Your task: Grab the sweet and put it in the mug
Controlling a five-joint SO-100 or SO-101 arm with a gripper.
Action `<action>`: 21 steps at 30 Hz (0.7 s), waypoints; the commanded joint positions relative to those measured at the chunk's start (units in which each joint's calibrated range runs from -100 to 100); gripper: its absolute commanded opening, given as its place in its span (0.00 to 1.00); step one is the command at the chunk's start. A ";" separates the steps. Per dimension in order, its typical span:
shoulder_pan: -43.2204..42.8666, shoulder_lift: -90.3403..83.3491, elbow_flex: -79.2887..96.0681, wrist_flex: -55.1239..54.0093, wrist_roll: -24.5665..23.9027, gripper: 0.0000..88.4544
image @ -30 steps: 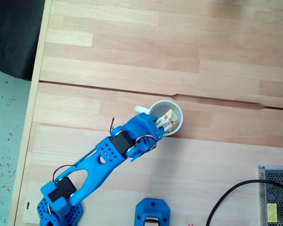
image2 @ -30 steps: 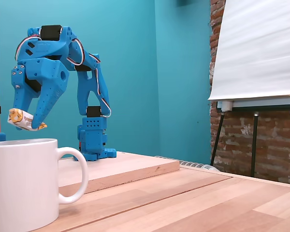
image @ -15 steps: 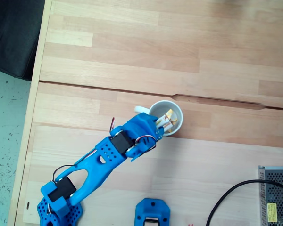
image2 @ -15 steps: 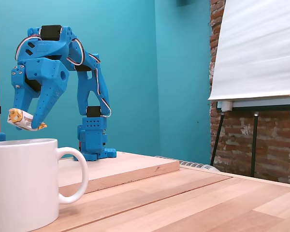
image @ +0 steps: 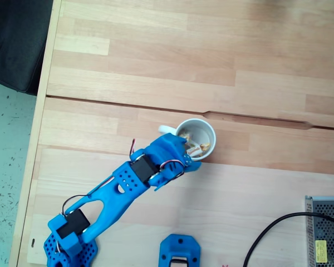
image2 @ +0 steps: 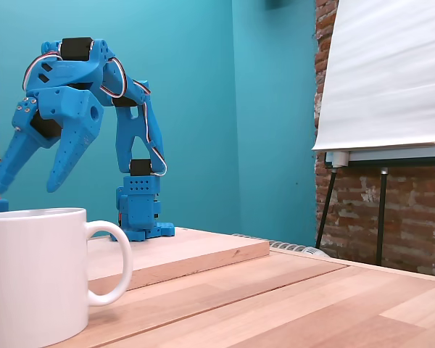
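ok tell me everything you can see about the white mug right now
The round white ceramic mug looks glossy and plain, with one small loop handle. It stands upright on the light wooden table, mouth open to the top. In the fixed view from above, its inside is white and a small yellow-orange and white wrapped sweet lies in it near the rim closest to the arm. The blue gripper hangs open above the mouth, clear of the rim in the side fixed view.

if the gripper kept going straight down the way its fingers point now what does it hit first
Most likely the mug. The gripper hangs open with its fingers angled down over the mug's mouth, so it would meet the rim or inside, where the sweet seems to lie. Exact depth is unclear.
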State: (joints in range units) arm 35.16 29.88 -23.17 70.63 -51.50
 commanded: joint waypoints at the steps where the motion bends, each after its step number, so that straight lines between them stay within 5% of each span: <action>1: 0.57 -2.09 -1.45 0.50 0.05 0.36; 21: 0.57 -12.84 -0.64 14.86 2.05 0.36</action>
State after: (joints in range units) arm 35.16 22.43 -23.17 82.18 -49.55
